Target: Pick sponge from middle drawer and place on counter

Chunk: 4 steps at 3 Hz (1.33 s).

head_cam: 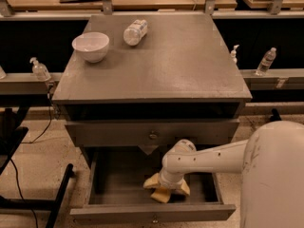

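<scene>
White arm runs left from the bulky body at lower right, nearly level, wrist bent downward, gripper low inside the open middle drawer, near its front.

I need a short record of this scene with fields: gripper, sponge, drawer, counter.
gripper: robot's two-finger gripper, down inside the open drawer, at the sponge
sponge: soft yellow foam sponge, in the drawer near its front panel
drawer: wide grey middle drawer, pulled open
counter: square matte grey counter, bearing a white bowl and a clear plastic bottle lying on its side
task state: sponge not yet on counter
</scene>
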Each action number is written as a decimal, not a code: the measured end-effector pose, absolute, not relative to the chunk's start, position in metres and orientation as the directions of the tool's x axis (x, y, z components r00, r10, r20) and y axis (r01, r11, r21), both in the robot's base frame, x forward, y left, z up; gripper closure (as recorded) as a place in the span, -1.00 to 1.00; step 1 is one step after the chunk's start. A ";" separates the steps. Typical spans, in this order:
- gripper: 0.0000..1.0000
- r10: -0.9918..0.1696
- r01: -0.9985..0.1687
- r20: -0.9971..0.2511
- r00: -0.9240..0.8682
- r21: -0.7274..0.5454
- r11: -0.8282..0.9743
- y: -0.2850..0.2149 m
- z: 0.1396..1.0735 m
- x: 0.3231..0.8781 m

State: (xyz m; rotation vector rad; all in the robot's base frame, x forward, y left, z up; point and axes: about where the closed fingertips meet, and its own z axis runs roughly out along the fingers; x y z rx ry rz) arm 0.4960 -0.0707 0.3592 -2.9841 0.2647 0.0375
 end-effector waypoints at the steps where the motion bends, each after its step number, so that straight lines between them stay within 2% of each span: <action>1: -0.74 -0.162 -0.170 -0.067 0.984 -0.126 -0.977 -0.064 0.339 0.490; 3: 0.52 -0.152 -0.161 -0.080 0.985 -0.122 -0.979 -0.057 0.343 0.485; 4: 0.95 -0.152 -0.161 -0.080 0.985 -0.122 -0.979 -0.057 0.347 0.485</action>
